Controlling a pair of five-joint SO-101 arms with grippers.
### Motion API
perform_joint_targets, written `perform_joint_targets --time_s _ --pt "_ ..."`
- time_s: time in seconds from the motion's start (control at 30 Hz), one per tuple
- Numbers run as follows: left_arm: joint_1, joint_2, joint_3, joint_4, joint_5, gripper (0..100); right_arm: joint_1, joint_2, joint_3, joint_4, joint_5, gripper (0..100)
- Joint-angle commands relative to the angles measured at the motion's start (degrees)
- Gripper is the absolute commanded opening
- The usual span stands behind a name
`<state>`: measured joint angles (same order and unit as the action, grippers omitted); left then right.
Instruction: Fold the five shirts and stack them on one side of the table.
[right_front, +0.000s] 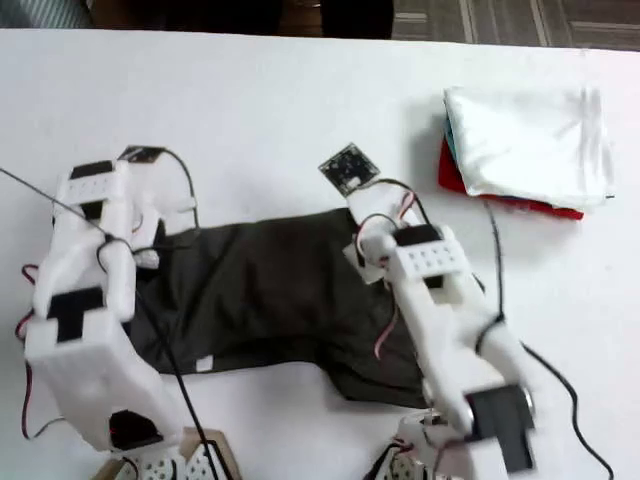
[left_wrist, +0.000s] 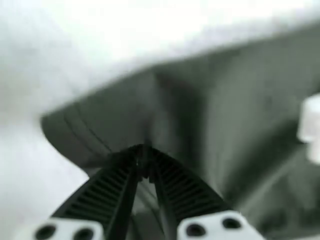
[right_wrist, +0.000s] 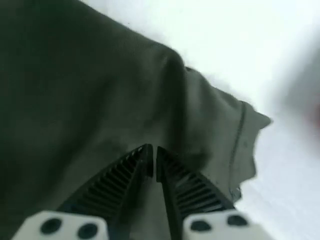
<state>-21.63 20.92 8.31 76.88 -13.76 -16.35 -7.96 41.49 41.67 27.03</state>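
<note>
Left claw (left_wrist: 143, 165) has its jaws pressed together with a ridge of dark cloth running up from the tips, so it looks to be pinching the dark shirt (right_front: 270, 290) near one end. The right claw (right_wrist: 152, 157) is likewise closed to a thin slit over the same cloth, with a crease rising from it, and appears to pinch a fold close to a hemmed sleeve end.

The dark shirt lies spread across the middle of the white tabletop (right_front: 250, 100), between the two arms. A stack of folded shirts (right_front: 525, 140), white on top with red beneath, sits well apart at the far right.

The shirt is likely light, soft and limp: it will sag and bunch between the two holds and slide easily on the smooth top. Holds near hems or seams, where the cloth is doubled, should slip less than a pinch in the flat middle.

Open room lies beyond the shirt toward the far edge and on the far left. The stack side is tighter, and the loose wires (right_front: 495, 260) by the right arm could catch on a lifted fold.
</note>
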Motion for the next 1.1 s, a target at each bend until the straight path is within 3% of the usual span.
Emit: perform_joint_targets --time_s 0.0,0.37,0.5,0.83,1.07 --pt "-1.05 6.95 -11.38 2.46 0.09 2 -0.04 9.1 -7.38 -2.15 -0.35 1.9" --pt "-0.79 41.49 -71.16 25.05 0.09 2 3.38 40.4 -48.79 18.07 -0.35 1.9" --pt "-1.23 49.67 -84.7 25.41 0.0 2 4.0 49.1 -63.56 24.48 -0.35 1.9" --pt "-1.23 46.24 -85.14 25.67 0.26 2 2.77 56.57 -87.56 41.45 -0.35 1.9" --pt "-0.88 24.44 -62.73 25.67 -0.09 2 1.01 52.53 -99.25 53.49 -0.44 1.9"
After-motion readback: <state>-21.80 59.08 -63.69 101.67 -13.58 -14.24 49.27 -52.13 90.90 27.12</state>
